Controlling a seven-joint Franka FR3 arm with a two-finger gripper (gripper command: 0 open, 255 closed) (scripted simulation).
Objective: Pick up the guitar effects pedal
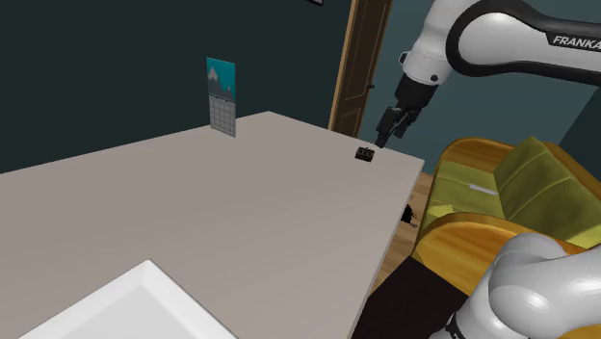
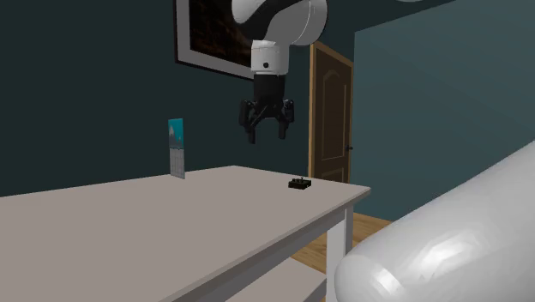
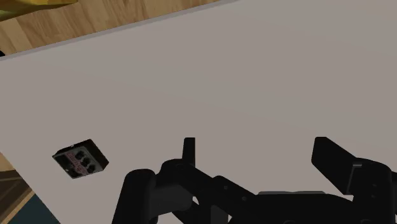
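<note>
Black gripper [image 2: 267, 134] hangs in the air above the grey table [image 2: 171, 206], its two fingers spread apart and empty. The small dark guitar effects pedal [image 2: 299, 184] sits on the tabletop near the far corner, close to the edge. The second exterior view shows the clear gap between gripper and pedal. The wrist view shows the pedal's top [image 3: 80, 159] lying off to one side of the fingers [image 3: 189, 149], with rows of dark knobs and a reddish marking too small to read. The shoulder view alone shows "FRANKA" [image 1: 575, 40] lettered on the arm and a yellow sofa [image 1: 501, 188] beyond the table.
</note>
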